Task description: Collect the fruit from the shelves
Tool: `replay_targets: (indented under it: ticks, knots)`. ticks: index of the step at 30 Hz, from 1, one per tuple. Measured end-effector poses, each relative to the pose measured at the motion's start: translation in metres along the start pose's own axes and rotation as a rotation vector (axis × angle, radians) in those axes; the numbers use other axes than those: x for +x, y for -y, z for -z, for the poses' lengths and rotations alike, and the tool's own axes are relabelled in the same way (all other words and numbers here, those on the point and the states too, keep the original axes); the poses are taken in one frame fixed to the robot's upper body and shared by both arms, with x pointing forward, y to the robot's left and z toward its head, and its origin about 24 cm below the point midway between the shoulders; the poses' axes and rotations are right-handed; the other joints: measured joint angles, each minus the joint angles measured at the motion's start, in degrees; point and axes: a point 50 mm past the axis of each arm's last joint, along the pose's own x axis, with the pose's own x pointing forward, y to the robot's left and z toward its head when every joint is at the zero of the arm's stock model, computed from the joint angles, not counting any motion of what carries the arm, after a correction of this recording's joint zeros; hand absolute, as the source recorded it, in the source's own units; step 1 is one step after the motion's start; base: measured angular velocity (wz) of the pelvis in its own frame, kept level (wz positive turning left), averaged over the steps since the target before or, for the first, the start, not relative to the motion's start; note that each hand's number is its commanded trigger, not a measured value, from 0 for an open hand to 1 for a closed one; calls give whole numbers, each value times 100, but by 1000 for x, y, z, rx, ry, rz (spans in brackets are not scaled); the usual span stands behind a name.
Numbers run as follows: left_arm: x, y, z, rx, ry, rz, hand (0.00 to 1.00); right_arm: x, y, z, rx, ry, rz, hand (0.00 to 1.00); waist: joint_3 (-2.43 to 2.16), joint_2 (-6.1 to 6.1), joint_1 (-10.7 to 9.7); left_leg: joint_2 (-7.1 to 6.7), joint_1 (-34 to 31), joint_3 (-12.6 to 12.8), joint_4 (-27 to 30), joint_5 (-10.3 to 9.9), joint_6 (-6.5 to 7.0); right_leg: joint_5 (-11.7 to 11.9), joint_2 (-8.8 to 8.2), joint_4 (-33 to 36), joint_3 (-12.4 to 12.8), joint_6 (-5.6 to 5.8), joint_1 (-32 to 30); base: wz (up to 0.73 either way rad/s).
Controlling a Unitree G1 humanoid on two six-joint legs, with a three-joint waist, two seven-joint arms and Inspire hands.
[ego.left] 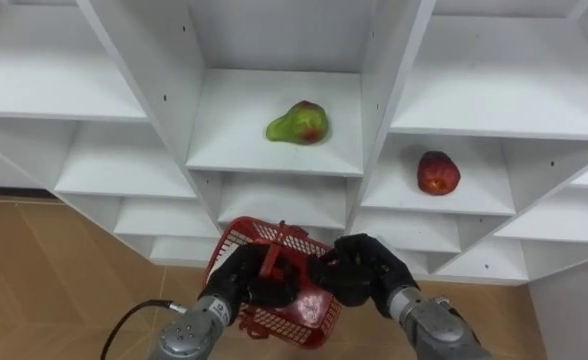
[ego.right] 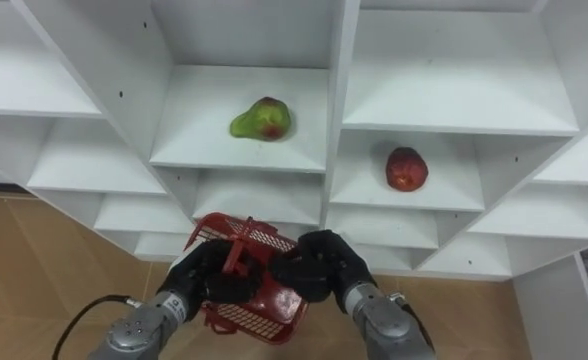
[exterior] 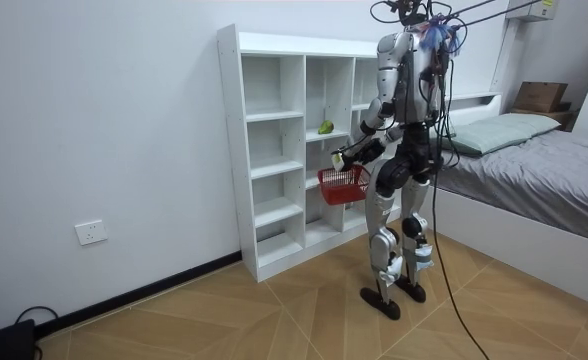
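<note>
Your left hand [ego.left: 242, 283] is curling round the handle of the red basket [ego.left: 242, 238], which is hanging before the shelf [ego.left: 374, 60]. Your right hand [ego.left: 359, 270] is sitting at its 3 o'clock side, and you cannot tell its grip. The pear [ego.left: 297, 123] is lying in the compartment at 12 o'clock, the apple [ego.left: 438, 173] in the one at 2 o'clock.

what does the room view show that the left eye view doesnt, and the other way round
Room view: the robot standing at the white closet, a bed behind it, a wall socket. Left eye view: a red apple on a shelf, left robot hand and right robot hand at the red basket. Both: green pear, the red basket, the white closet.
</note>
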Motion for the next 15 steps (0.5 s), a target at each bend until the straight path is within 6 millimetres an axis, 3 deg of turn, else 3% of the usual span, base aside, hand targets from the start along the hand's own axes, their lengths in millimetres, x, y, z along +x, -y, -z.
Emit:
replay_targets:
  ticks: [15]
  knots:
    - [1,9,-9,25,35,67,100,4,-5,-5,40,10,-29,100,0,5,-23,-1,-37,0,72,0,0,4,0,1,1,-6,17,1]
